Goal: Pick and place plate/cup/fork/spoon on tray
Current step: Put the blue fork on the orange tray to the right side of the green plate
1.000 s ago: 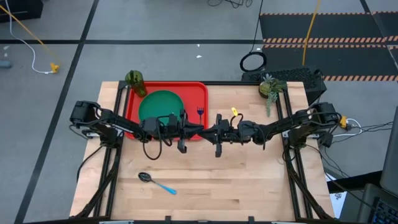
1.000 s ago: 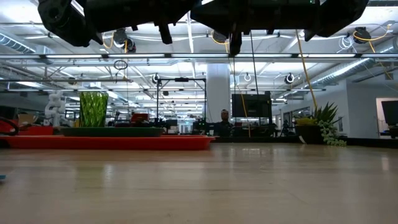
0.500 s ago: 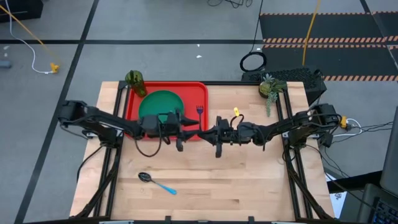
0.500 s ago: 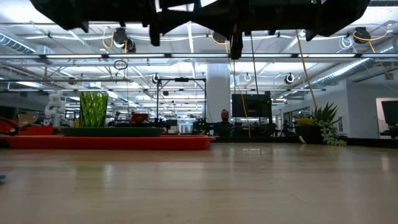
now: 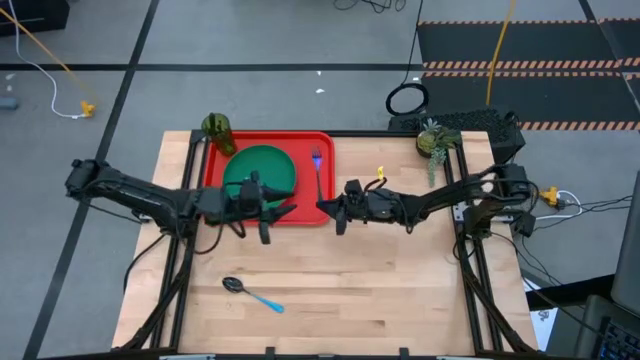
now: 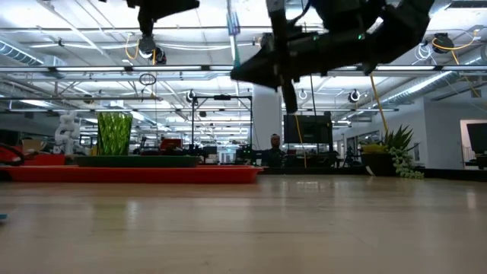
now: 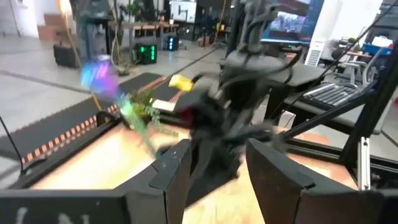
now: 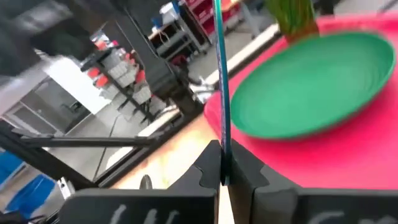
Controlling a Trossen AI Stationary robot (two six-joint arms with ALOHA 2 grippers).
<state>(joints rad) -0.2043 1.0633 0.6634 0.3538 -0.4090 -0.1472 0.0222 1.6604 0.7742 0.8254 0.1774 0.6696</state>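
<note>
The red tray (image 5: 310, 145) lies at the table's far left, with the green plate (image 5: 255, 165) lying flat in it. The olive cup (image 5: 217, 130) stands at the tray's far left corner. The spoon (image 5: 250, 293) lies on the table near the front. My right gripper (image 5: 333, 208) is at the tray's right rim, shut on the fork (image 5: 318, 172). The fork's tined head (image 5: 316, 155) is over the tray. My left gripper (image 5: 272, 210) is over the tray's near rim, open and empty. My right gripper pinches the fork's light blue handle near its free end (image 8: 221, 163) between its two fingers. The arm comes level from the table's right. The fork (image 8: 219, 74) sticks out toward the far edge, lifted clear above the tray's right rim.
A small potted plant (image 5: 432, 140) stands at the table's far right corner. The black frame rails (image 5: 470, 280) run along both sides of the table. Bare wood (image 5: 400, 290) lies to the right of the spoon.
My right gripper has gone toward the tray and turned, carrying the fork, whose head now lies farther toward the far edge. My left gripper has drawn back toward the table's left, away from the right gripper.
</note>
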